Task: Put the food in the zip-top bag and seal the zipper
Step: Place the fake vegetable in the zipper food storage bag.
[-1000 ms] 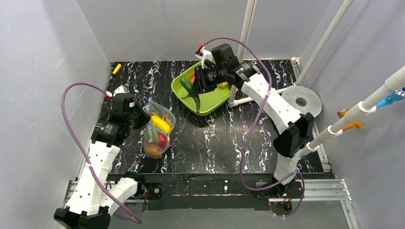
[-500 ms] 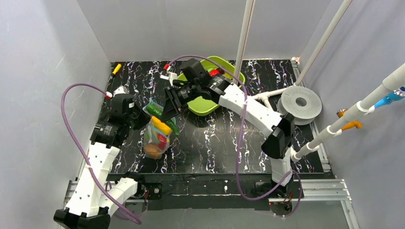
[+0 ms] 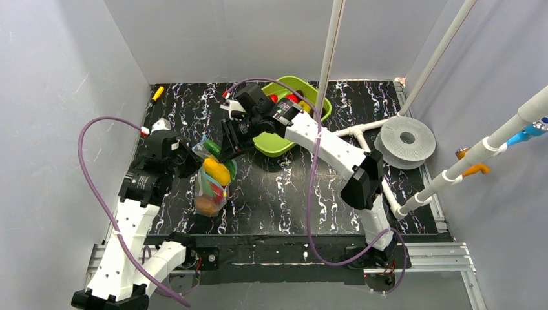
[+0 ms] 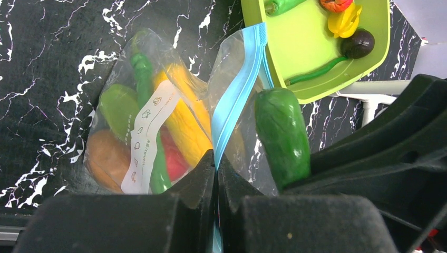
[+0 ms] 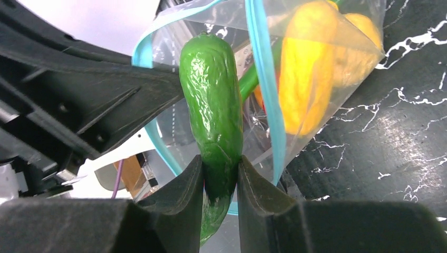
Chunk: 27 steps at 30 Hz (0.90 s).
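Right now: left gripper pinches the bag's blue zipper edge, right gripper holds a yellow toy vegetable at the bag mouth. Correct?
One thing is off. The toy in the right gripper is a green cucumber-like piece, not yellow. The right wrist view shows it clamped in the jaws. The rest holds: the left gripper pinches the zipper of the zip-top bag, and the toy is at the bag mouth.

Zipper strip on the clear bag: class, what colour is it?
The zipper is light blue-teal, shown best in the left wrist view.
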Tool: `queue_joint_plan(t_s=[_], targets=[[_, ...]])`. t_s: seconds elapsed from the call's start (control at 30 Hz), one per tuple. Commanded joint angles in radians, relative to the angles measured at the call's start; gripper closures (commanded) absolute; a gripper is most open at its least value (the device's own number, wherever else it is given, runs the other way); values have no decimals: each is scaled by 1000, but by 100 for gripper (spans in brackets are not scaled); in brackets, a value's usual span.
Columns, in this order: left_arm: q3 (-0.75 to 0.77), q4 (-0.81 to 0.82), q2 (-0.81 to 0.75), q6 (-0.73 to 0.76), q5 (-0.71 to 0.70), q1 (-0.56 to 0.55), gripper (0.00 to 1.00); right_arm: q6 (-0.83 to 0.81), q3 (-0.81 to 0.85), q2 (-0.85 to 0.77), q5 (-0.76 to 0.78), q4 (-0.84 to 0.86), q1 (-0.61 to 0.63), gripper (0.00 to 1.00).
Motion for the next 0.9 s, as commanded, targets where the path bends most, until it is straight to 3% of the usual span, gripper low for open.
queue_joint_plan(t_s=[0.0,0.47,0.87], targets=[[16,-8,-11,-8,28,6,100,0,52,16,56,-18,14,76],[20,-7,-10,-12,52,5,100,-35,180,94,138,37,28,34],[-1,2,-6,-2,37,6,100,-222,62,-86,281,14,31,26]])
